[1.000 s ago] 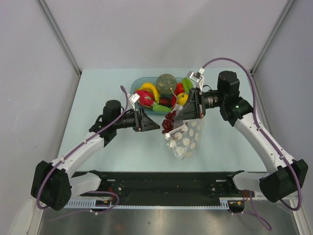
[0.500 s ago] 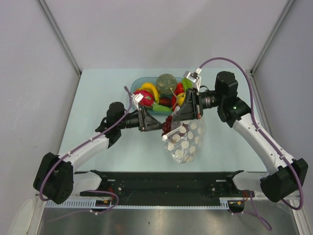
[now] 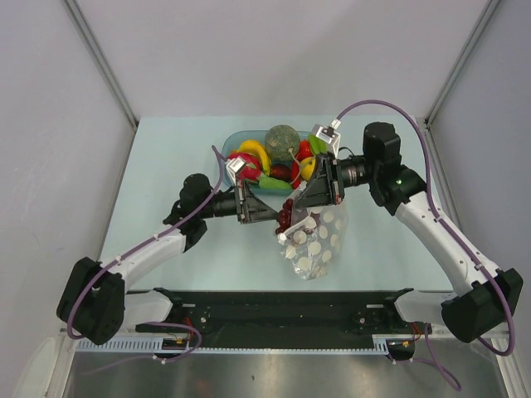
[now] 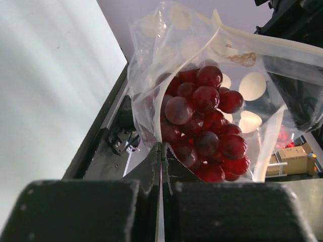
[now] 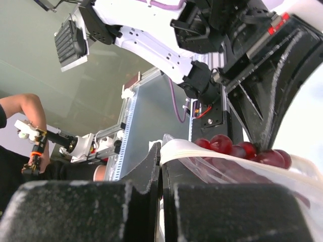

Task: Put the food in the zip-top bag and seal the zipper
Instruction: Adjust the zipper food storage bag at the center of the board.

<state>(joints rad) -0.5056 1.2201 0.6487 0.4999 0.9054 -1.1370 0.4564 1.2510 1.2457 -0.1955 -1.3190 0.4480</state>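
The zip-top bag [image 3: 317,242], clear with white dots, hangs between my two grippers above the table. The dark red grapes [image 3: 286,212] sit inside it at its mouth, and the left wrist view shows the grapes [image 4: 204,126] through the film. My left gripper [image 3: 276,217] is shut on the bag's left mouth edge, its tips [image 4: 161,147] pinching the film. My right gripper [image 3: 299,204] is shut on the zipper [image 5: 202,151] strip at the right edge. The grey-green bumpy ball [image 3: 282,141] rests in the blue bowl [image 3: 231,142].
The bowl stands just behind the bag and also holds a yellow banana [image 3: 255,153], a pink dragon fruit [image 3: 246,168] and other toy fruit. Both arms meet over the table's middle. The black base rail [image 3: 282,300] runs along the near edge.
My left gripper has moved right to the bag's mouth and gone from open to shut on its edge. The bag has shifted slightly; the right gripper keeps its hold.
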